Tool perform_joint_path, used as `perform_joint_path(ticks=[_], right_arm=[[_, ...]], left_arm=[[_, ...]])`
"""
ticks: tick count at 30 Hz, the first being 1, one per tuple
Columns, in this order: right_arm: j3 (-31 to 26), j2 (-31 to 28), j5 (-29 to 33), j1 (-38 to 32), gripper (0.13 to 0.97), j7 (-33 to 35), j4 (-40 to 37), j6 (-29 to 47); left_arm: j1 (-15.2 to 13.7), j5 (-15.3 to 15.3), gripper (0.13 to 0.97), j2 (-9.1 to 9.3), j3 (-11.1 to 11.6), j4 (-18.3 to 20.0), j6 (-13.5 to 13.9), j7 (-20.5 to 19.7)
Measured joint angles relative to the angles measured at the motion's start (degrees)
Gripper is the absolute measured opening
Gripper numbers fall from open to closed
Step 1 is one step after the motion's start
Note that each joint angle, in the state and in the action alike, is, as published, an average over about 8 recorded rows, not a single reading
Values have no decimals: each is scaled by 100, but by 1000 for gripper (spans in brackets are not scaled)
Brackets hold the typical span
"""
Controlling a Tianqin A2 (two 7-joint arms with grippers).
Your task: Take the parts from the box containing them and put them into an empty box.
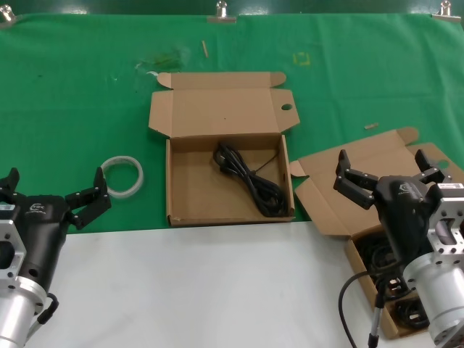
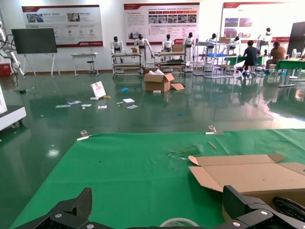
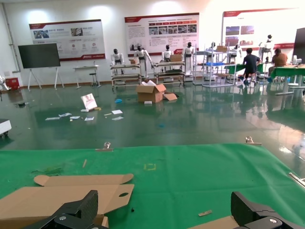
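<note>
Cable bundle [image 1: 250, 178] lies diagonally, upper-left to lower-right, in centre box [image 1: 229, 181]; left gripper [image 1: 51, 192] and right gripper [image 1: 388, 172] both gape wide, holding nothing.

A white plastic ring [image 1: 123, 175] lies flat on the green cloth [image 1: 72, 109] toward the counter's left side, near where the cloth ends and the bare white counter [image 1: 203, 283] begins; a small wooden stick [image 1: 204, 48] lies near the far edge; metal clips [image 1: 221, 11] pin the cloth along that far edge; a faint yellow square mark [image 1: 301, 58] shows toward the far right; a second short stick [image 1: 370, 125] lies near the right side.
</note>
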State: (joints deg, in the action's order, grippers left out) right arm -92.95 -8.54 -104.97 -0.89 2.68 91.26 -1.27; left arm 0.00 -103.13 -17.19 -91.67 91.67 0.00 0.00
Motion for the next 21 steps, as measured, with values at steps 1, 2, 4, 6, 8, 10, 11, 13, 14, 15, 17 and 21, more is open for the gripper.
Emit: perform_joint_path(ticks=[1,2,4,6,8,10,11,13,14,15,17,21], right_arm=[[0,0,0,0,966,0,0,0],[0,0,0,0,966,0,0,0],[0,0,0,0,966,0,0,0],[0,0,0,0,966,0,0,0],[0,0,0,0,966,0,0,0],[0,0,0,0,966,0,0,0],[0,0,0,0,966,0,0,0],[0,0,0,0,966,0,0,0],[0,0,0,0,966,0,0,0],[0,0,0,0,966,0,0,0],[0,0,0,0,966,0,0,0],[0,0,0,0,966,0,0,0]], left_arm=[[0,0,966,0,0,0,0,0],[0,0,966,0,0,0,0,0],[0,0,966,0,0,0,0,0],[0,0,966,0,0,0,0,0],[0,0,966,0,0,0,0,0],[0,0,966,0,0,0,0,0],[0,0,966,0,0,0,0,0],[0,0,966,0,0,0,0,0],[0,0,966,0,0,0,0,0],[0,0,966,0,0,0,0,0],[0,0,966,0,0,0,0,0],[0,0,966,0,0,0,0,0]])
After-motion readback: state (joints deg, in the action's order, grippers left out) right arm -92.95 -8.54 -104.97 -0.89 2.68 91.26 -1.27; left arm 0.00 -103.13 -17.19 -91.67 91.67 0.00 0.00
